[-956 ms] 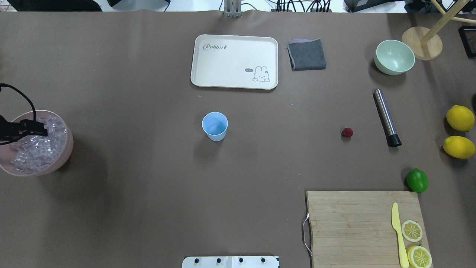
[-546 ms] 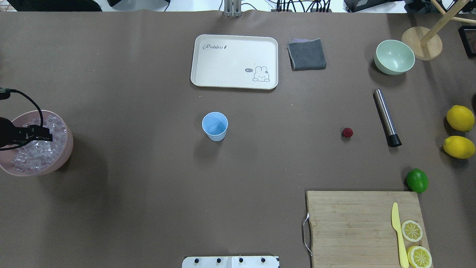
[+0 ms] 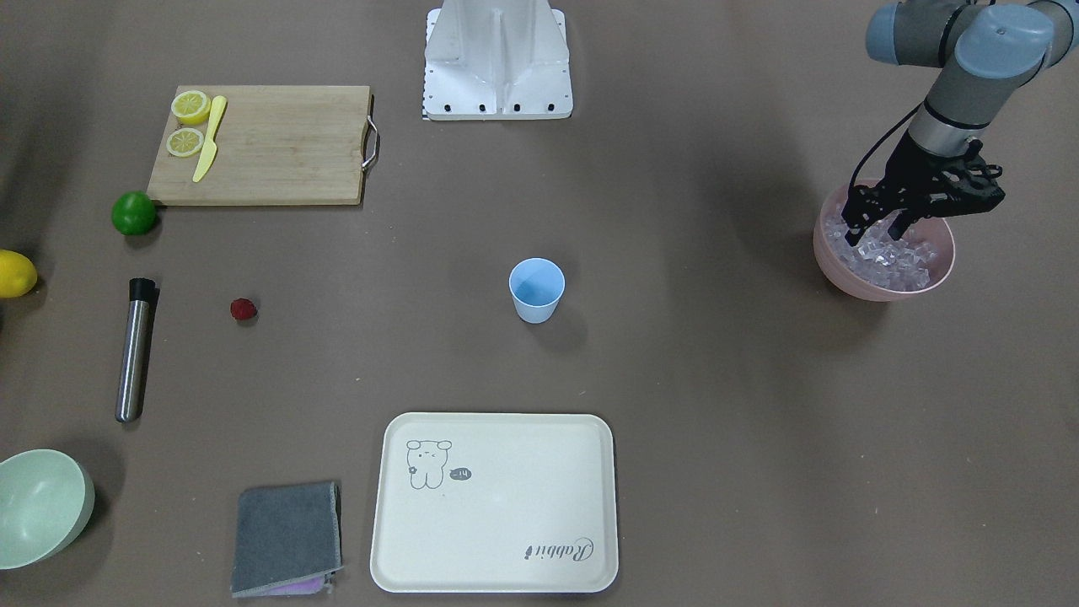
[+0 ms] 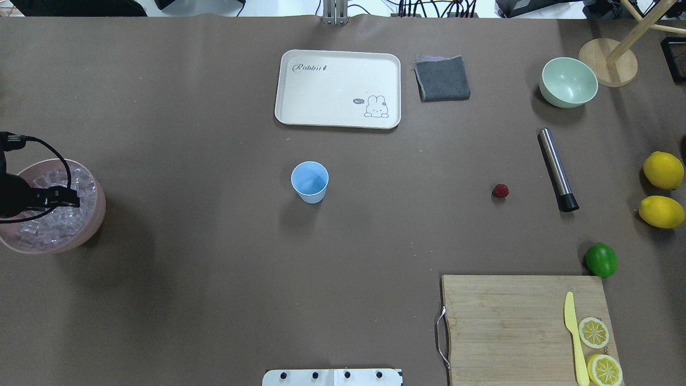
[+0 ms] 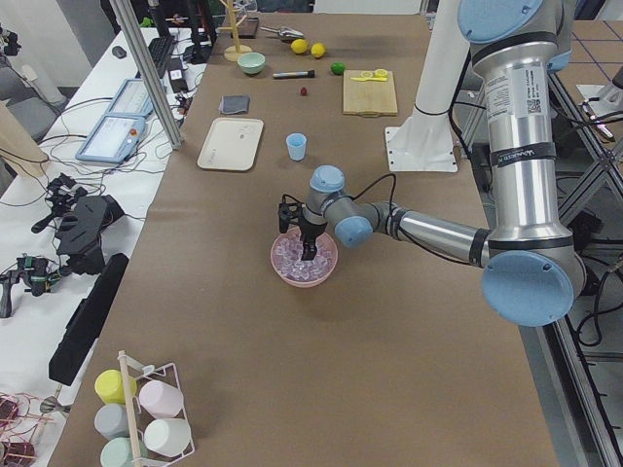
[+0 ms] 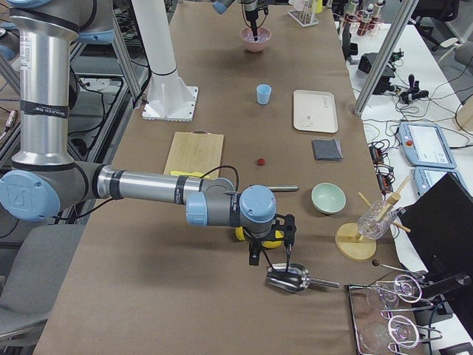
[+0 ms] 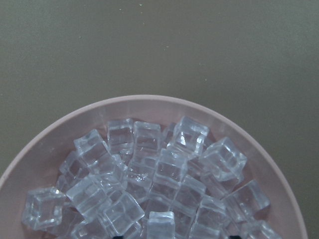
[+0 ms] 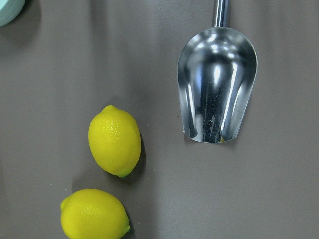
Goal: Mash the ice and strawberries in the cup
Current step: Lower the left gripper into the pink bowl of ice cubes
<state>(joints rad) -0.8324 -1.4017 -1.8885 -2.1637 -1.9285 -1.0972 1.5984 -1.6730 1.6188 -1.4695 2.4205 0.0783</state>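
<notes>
The light-blue cup (image 4: pixel 310 181) stands upright mid-table and looks empty; it also shows in the front view (image 3: pixel 536 289). The small dark-red strawberry (image 4: pixel 500 191) lies on the table to its right, apart from it. Several clear ice cubes (image 7: pixel 149 179) fill the pink bowl (image 4: pixel 95 217) at the table's left edge. My left gripper (image 3: pixel 874 236) is open, its fingertips down among the ice, holding nothing that I can see. My right gripper (image 6: pixel 270 255) hovers off the table's right end over a steel scoop (image 8: pixel 218 89); it is open.
A cream tray (image 4: pixel 337 88), a grey cloth (image 4: pixel 442 78) and a pale green bowl (image 4: pixel 568 82) sit at the back. A steel muddler (image 4: pixel 557 169), two lemons (image 4: pixel 663 170), a lime (image 4: pixel 601 259) and a cutting board (image 4: pixel 522 327) with a knife lie at the right.
My left gripper has shifted a little to the right and toward the robot over the pink bowl, lower among the ice. Nothing else has moved.
</notes>
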